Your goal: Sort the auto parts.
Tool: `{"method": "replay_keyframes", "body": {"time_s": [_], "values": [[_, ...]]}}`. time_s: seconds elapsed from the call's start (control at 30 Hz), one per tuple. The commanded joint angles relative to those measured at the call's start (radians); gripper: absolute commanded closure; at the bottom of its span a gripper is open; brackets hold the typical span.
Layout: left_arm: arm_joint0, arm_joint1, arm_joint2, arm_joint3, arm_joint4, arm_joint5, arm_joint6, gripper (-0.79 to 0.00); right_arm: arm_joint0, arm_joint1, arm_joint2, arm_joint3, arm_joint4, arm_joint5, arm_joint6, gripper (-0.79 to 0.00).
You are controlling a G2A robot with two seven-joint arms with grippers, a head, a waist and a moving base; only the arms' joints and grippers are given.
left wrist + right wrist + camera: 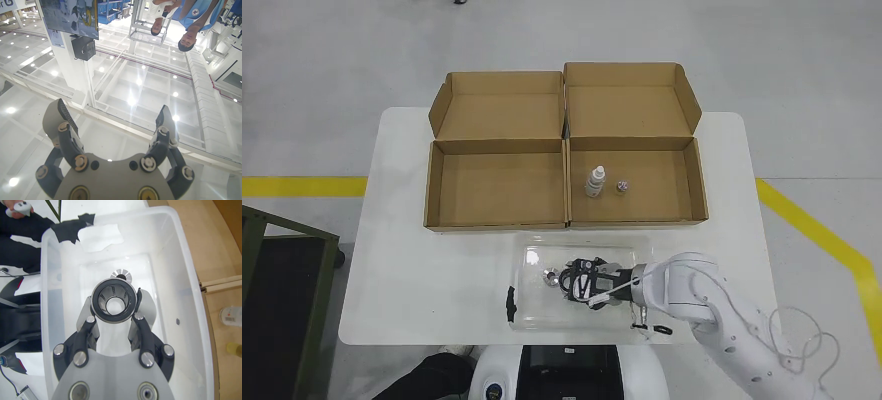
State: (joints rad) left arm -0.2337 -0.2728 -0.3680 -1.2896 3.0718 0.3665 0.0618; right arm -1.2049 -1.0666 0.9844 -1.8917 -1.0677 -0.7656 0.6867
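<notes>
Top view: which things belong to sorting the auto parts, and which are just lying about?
On the job: clear bin, metal sleeve held in the right gripper, silver toothed part in the bin, left cardboard box, right cardboard box holding a small bottle and a small round part.

Lying about: black scrap at the bin's end, yellow floor line, dark rack beside the table.

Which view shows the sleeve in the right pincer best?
Right wrist view: the sleeve end-on, bore visible, clamped by the right pincer. Top view: a dark speck over the bin. Left wrist view faces the ceiling.
</notes>
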Motion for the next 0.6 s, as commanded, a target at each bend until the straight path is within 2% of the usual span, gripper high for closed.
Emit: {"method": "replay_keyframes", "body": {"time_s": [0.0, 0.3, 0.57], "values": [[0.000, 0.000, 0.000, 0.000, 0.000, 0.000, 0.000, -0.785, -0.015, 0.004, 0.019, 0.001, 0.012, -0.005, -0.028, 0.000], [0.000, 0.000, 0.000, 0.000, 0.000, 0.000, 0.000, -0.785, -0.058, 0.021, 0.093, 0.024, 0.037, -0.010, -0.108, 0.000], [0.000, 0.000, 0.000, 0.000, 0.000, 0.000, 0.000, -0.785, -0.049, 0.021, 0.066, 0.024, -0.067, 0.036, -0.067, 0.000]]}}
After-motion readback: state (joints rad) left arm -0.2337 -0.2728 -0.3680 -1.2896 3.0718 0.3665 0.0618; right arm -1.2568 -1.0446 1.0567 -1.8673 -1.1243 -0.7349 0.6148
